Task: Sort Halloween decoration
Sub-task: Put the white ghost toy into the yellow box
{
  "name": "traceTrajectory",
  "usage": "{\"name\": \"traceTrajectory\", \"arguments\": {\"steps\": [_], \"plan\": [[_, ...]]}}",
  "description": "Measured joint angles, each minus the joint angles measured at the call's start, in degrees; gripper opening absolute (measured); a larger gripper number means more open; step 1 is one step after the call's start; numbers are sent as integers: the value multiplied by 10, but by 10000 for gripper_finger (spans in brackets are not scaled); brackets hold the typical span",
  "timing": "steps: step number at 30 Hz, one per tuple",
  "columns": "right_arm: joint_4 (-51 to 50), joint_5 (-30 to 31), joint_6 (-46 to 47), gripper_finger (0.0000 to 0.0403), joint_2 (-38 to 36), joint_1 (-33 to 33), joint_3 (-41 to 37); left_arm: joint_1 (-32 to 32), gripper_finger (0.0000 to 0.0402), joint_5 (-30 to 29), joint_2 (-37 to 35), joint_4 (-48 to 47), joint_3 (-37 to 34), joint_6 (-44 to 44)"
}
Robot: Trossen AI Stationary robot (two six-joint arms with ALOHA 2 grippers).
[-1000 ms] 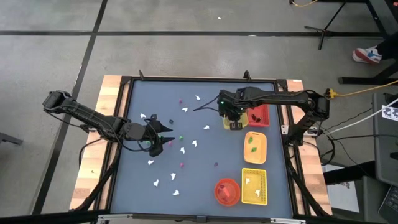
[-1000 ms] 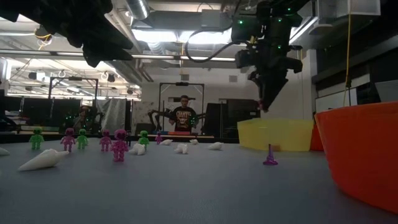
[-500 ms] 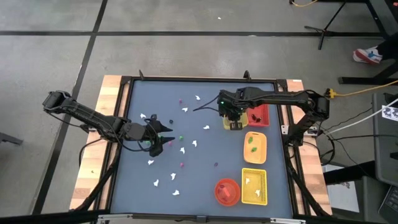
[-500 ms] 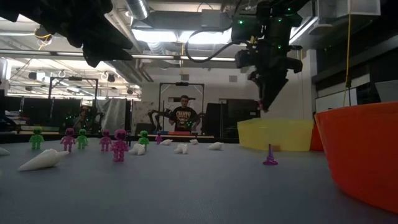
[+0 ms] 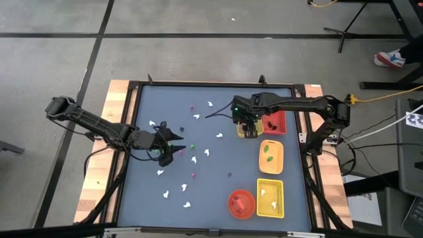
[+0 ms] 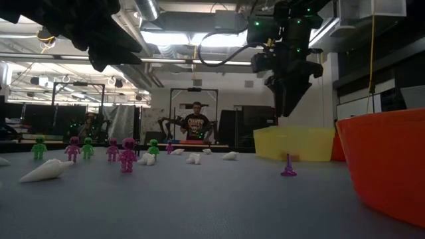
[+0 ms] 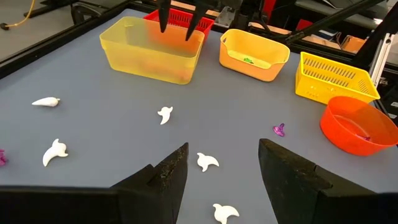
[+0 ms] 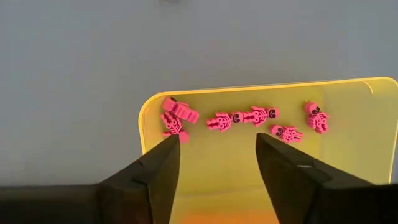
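Fingers of the right gripper (image 8: 214,171) stand apart, holding nothing, directly above the translucent pale-yellow plastic tray (image 8: 348,130), where six small pink skeleton figures (image 8: 239,118) lie in a loose row on its floor. From above, that gripper (image 5: 249,129) hangs at about one o'clock from the table's middle, with the red mesh tray (image 5: 276,123) just beside it at three o'clock. Orange plastic tray (image 5: 271,156), yellow mesh basket (image 5: 270,198) and round red-orange bowl (image 5: 242,203) follow toward five o'clock.

Left gripper (image 5: 173,147) sits at nine o'clock from centre, its fingers (image 7: 163,177) spread and empty. Small white ghost-shaped pieces (image 7: 165,114) lie scattered on the grey-blue table mat (image 5: 218,178), and a purple bit (image 7: 279,130) rests near the bowl. The level view shows green and pink figures (image 6: 126,154) standing upright on the mat's left half.
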Motion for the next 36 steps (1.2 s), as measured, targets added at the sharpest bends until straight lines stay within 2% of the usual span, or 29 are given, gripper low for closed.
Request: {"name": "traceTrajectory", "arguments": {"steps": [15,22,27,33,36], "plan": [[21,0,0,225,0,0,0,0,179,0,0,0,0,0],[21,-4,0,225,1,0,47,0,179,0,0,0,0,0],[50,-34,-1,225,1,0,82,0,179,0,0,0,0,0],[103,-97,-2,225,1,3,85,0,179,0,0,0,0,0],[124,-98,-3,225,3,15,85,0,179,0,0,0,0,0]]}}
